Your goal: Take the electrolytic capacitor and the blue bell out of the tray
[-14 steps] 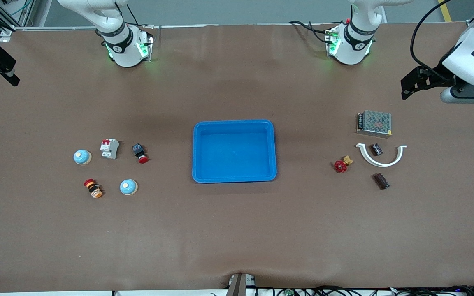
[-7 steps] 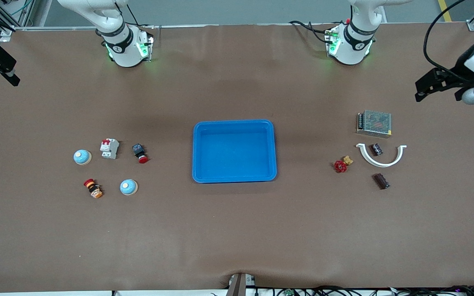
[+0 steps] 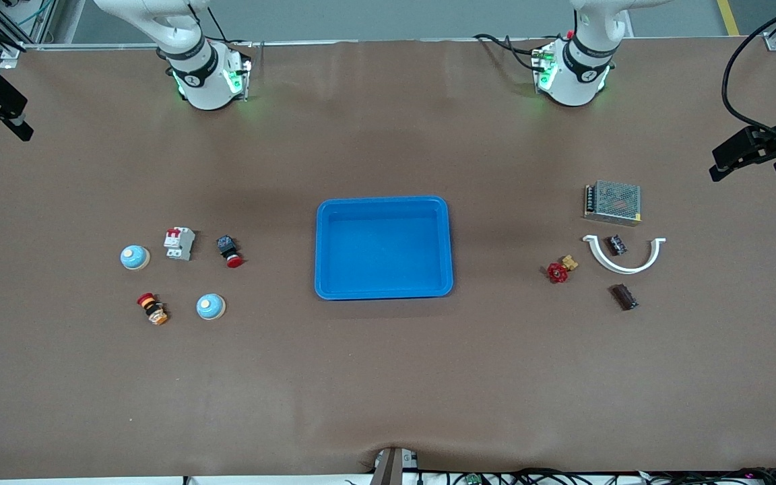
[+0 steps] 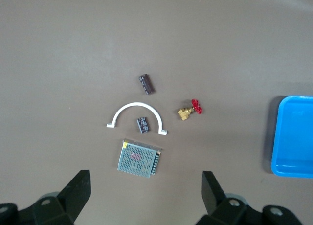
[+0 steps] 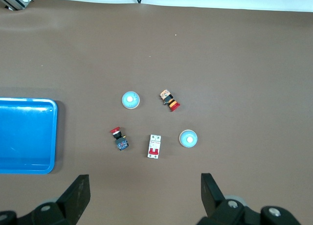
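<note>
Two pale blue bells point(image 3: 135, 256) point(image 3: 211, 306) sit toward the right arm's end of the table; the right wrist view also shows both bells point(image 5: 130, 100) point(image 5: 188, 138). A dark brown capacitor point(image 3: 623, 296) point(image 4: 146, 84) lies toward the left arm's end. A smaller dark part point(image 3: 616, 244) point(image 4: 143, 124) lies inside a white arc. The blue tray point(image 3: 329, 247) stands mid-table with nothing in it. My left gripper point(image 3: 738, 151) point(image 4: 145, 188) hangs open, high over the table's left-arm end. My right gripper point(image 3: 1, 104) point(image 5: 145, 188) waits open, high over the other end.
A metal-mesh power supply point(image 3: 613, 201), the white arc point(image 3: 624, 265) and a red-handled brass valve point(image 3: 560, 269) lie by the capacitor. A white breaker point(image 3: 179, 242) and two push-buttons point(image 3: 230, 250) point(image 3: 152, 308) lie among the bells.
My left gripper has swung outward toward the left arm's end of the table, nearly leaving the front view. The right arm and all the parts have stayed put.
</note>
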Available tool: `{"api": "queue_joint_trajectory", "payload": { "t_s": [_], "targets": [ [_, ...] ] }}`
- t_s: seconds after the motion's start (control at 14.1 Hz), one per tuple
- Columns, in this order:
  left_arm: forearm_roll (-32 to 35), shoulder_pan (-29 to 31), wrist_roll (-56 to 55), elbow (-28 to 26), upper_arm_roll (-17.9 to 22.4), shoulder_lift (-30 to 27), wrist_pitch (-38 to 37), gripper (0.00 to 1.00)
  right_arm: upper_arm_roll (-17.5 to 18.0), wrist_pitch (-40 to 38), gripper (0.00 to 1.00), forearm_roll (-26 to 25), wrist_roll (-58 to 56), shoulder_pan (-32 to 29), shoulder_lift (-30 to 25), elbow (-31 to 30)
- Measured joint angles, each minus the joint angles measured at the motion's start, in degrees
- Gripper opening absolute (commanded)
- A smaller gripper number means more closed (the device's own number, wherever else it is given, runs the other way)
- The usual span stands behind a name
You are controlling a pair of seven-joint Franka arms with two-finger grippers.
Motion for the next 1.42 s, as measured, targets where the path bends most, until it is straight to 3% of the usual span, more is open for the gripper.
{"api": "queue_joint_trajectory", "payload": {
  "t_s": [0.5,1.06,1.42],
  "targets": [
    [0.0,0.9,0.0,0.2,0.0,0.9,1.5,1.0,-0.3,0.0,1.0,-0.6,0.2,-0.2,0.6,0.0],
    [0.0,0.9,0.0,0.3,-0.1,0.9,1.5,1.0,-0.6,-4.2,1.0,-1.4,1.2,-1.1,10.9,6.0],
    [0.0,0.9,0.0,0.3,-0.1,0.9,1.5,1.0,-0.6,-4.3,1.0,-1.4,1.2,-1.1,11.7,6.5]
  ]
}}
